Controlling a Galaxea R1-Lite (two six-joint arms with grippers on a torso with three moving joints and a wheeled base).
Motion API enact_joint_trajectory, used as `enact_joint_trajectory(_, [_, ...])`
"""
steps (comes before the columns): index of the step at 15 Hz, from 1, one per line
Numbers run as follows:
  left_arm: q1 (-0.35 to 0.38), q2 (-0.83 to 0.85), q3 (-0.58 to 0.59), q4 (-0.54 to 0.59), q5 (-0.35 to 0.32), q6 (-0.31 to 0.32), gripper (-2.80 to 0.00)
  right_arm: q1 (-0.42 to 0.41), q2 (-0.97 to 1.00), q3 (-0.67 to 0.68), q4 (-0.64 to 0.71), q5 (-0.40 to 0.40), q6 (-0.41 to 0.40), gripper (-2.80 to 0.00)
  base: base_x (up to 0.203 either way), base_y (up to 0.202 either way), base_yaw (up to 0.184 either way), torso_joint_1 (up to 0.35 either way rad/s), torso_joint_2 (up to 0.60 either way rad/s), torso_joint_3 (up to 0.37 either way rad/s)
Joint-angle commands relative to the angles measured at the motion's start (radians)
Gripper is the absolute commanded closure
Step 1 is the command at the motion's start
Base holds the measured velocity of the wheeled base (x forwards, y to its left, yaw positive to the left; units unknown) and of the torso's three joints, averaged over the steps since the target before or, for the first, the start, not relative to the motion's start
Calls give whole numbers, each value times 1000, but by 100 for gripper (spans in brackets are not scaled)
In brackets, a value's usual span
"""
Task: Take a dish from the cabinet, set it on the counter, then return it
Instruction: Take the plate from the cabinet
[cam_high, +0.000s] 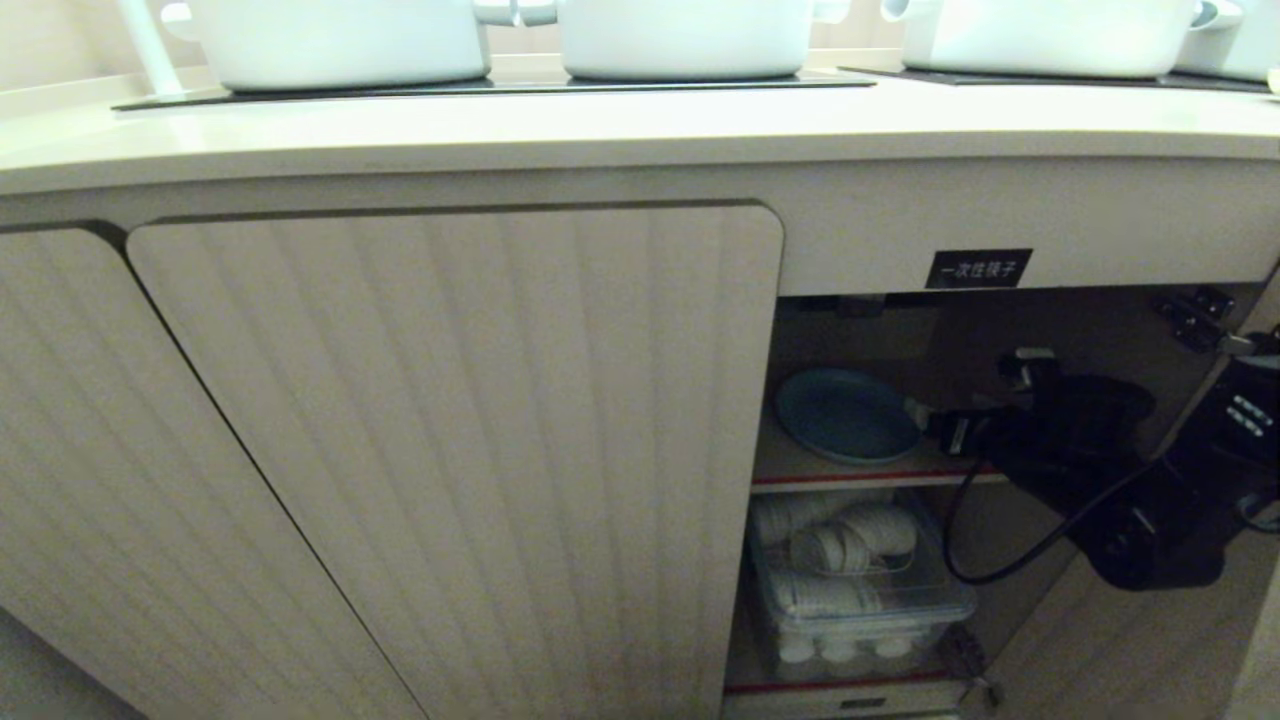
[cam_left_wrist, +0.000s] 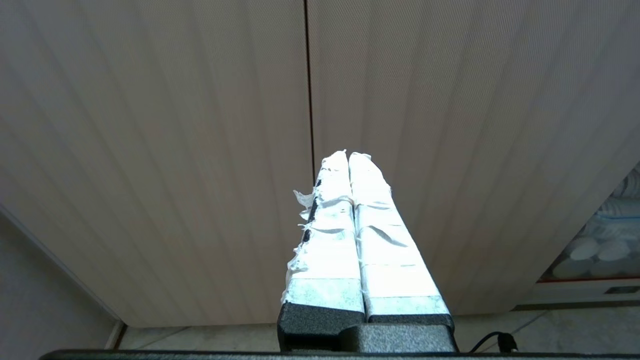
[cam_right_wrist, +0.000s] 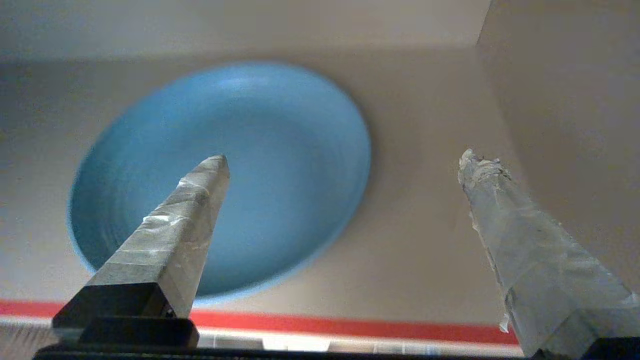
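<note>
Dish (cam_high: 846, 414) is seated on cabinet (cam_high: 470, 440) upper shelf, near its front edge; right gripper (cam_right_wrist: 345, 165) is held spread wide beside it, nothing gripped; white cups are stored in clear bin (cam_high: 862, 600) below

Our right arm reaches in from the right, its forearm slanting down and its black wrist trailing a looped cable. Our right claw (cam_high: 925, 418) points leftward with its two taped fingers (cam_right_wrist: 172, 235) spread wide apart, nothing between them. Our left claw (cam_left_wrist: 348, 157) shows only in its wrist view, its white-wrapped fingers pressed together, tips touching.
</note>
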Motion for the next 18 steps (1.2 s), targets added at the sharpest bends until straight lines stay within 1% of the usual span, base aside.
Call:
enact_joint_trajectory(1, [0, 0, 0, 0, 0, 0, 0, 1, 1, -19, 3, 1, 1, -280, 0, 0, 0, 0, 0, 0])
enact_joint_trajectory(3, [0, 0, 0, 0, 1, 0, 0, 1, -1, -35, 38, 1, 1, -280, 0, 0, 0, 0, 0, 0])
enact_joint_trajectory(7, [0, 0, 0, 0, 0, 0, 0, 5, -2, -39, 55, 1, 1, -280, 0, 0, 0, 0, 0, 0])
enact_joint_trajectory(12, [0, 0, 0, 0, 1, 0, 0, 14, -16, -51, 114, 3, 2, -280, 0, 0, 0, 0, 0, 0])
enact_joint_trajectory(16, [0, 0, 0, 0, 1, 0, 0, 22, -27, -91, 197, 3, 2, -280, 0, 0, 0, 0, 0, 0])
enact_joint_trajectory(18, [0, 0, 0, 0, 1, 0, 0, 23, -41, -114, 260, 3, 2, -280, 0, 0, 0, 0, 0, 0])
